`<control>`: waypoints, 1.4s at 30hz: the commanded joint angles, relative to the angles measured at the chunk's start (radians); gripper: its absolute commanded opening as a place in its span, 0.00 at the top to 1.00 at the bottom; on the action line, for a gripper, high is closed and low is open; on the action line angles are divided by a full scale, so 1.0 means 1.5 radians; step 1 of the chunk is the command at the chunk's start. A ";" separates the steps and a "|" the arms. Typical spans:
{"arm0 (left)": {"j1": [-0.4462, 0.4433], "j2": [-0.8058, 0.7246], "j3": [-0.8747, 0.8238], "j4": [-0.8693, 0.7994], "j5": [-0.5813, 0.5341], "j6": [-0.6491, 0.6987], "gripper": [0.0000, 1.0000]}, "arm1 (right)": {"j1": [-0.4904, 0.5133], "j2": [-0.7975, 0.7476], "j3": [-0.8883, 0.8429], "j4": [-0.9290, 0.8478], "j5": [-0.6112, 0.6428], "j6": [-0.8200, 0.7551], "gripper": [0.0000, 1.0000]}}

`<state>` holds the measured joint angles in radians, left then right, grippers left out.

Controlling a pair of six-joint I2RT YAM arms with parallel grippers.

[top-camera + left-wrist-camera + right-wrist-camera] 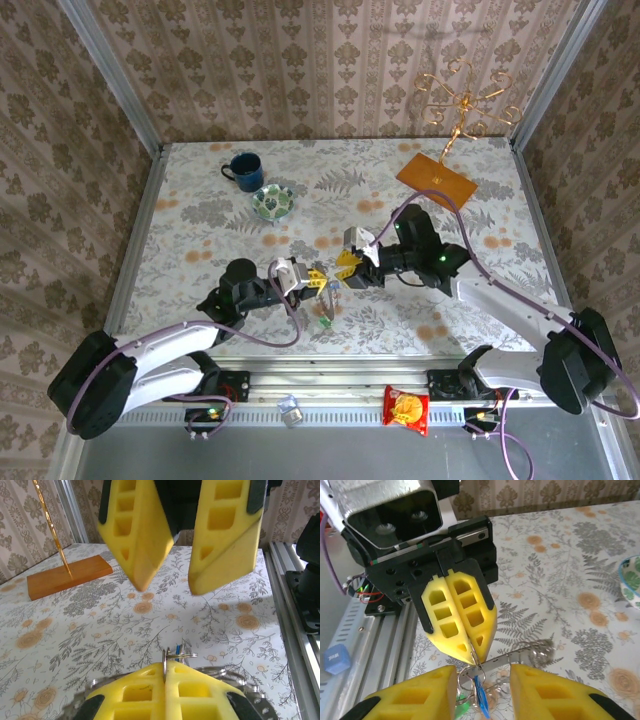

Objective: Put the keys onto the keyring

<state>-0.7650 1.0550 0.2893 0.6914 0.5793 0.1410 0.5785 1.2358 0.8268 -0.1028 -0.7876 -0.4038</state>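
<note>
Left tool (165, 669) is shut on the thin edge of the keyring (519, 655), held above the worktop (125, 625). Right tool (170, 589) is seen open, jaws apart just short of the blue-tagged key (480, 696) dangling at the ring. Risk judged: if nudged sideways, the ring could be twisted out of the pinch and the key dropped.

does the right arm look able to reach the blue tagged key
Likely yes: the right gripper is open with the blue-tagged key hanging just beyond its fingertips. The left gripper, shut on the keyring just above, crowds it but doesn't block.
</note>
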 commanded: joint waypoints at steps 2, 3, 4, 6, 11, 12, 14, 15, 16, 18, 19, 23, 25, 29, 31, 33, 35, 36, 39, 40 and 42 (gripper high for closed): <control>0.000 0.004 -0.004 0.053 0.023 0.016 1.00 | 0.004 0.035 0.025 -0.015 -0.049 -0.009 0.66; 0.000 0.005 -0.004 0.054 0.023 0.014 1.00 | 0.009 0.041 0.030 -0.028 -0.048 -0.019 0.66; 0.000 0.005 -0.003 0.056 0.023 0.014 1.00 | 0.013 0.048 0.034 -0.037 -0.045 -0.025 0.66; 0.000 0.008 -0.003 0.059 0.026 0.014 1.00 | 0.016 0.056 0.034 -0.034 -0.039 -0.028 0.66; 0.000 0.016 -0.001 0.068 0.038 0.009 1.00 | 0.021 0.071 0.038 -0.024 -0.027 -0.030 0.68; 0.000 0.017 -0.001 0.071 0.038 0.009 1.00 | 0.023 0.075 0.041 -0.027 -0.027 -0.033 0.69; 0.000 0.020 -0.001 0.075 0.037 0.006 1.00 | 0.026 0.082 0.044 -0.031 -0.026 -0.037 0.71; 0.000 0.021 -0.001 0.079 0.038 0.004 1.00 | 0.027 0.084 0.045 -0.034 -0.025 -0.040 0.72; 0.000 0.023 -0.001 0.082 0.053 0.003 1.00 | 0.028 0.087 0.047 -0.038 -0.025 -0.043 0.73; 0.000 0.023 -0.001 0.084 0.058 0.001 1.00 | 0.032 0.093 0.051 -0.050 -0.026 -0.052 0.75; 0.000 0.023 -0.001 0.085 0.061 0.001 1.00 | 0.032 0.096 0.054 -0.060 -0.027 -0.057 0.77; 0.000 0.027 -0.001 0.096 0.065 -0.003 1.00 | 0.037 0.099 0.067 -0.089 -0.035 -0.077 0.92; 0.000 0.031 -0.001 0.098 0.067 -0.004 1.00 | 0.040 0.119 0.073 -0.105 -0.036 -0.090 1.00; 0.000 0.028 -0.001 0.074 0.047 0.000 0.96 | 0.044 0.122 0.097 -0.159 -0.016 -0.130 1.00; 0.000 0.020 0.002 0.045 0.016 0.007 0.89 | 0.048 0.122 0.109 -0.186 -0.002 -0.147 1.00; 0.000 0.012 0.016 -0.014 0.004 0.024 0.86 | 0.055 0.124 0.124 -0.216 0.016 -0.165 1.00; -0.003 0.006 0.033 -0.071 -0.006 0.041 0.85 | 0.064 0.126 0.135 -0.239 0.033 -0.178 1.00; -0.004 0.004 0.040 -0.094 -0.009 0.048 0.85 | 0.069 0.129 0.142 -0.251 0.044 -0.187 1.00; -0.006 0.002 0.053 -0.130 -0.014 0.060 0.84 | 0.082 0.136 0.162 -0.280 0.060 -0.201 1.00; -0.007 0.002 0.056 -0.137 -0.015 0.062 0.84 | 0.085 0.138 0.166 -0.285 0.065 -0.203 1.00; -0.007 0.001 0.066 -0.163 -0.018 0.070 0.85 | 0.097 0.140 0.179 -0.306 0.079 -0.213 1.00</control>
<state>-0.7731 1.0756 0.3378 0.5167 0.5869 0.2008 0.6872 1.4357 1.0447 -0.4770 -0.6670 -0.6781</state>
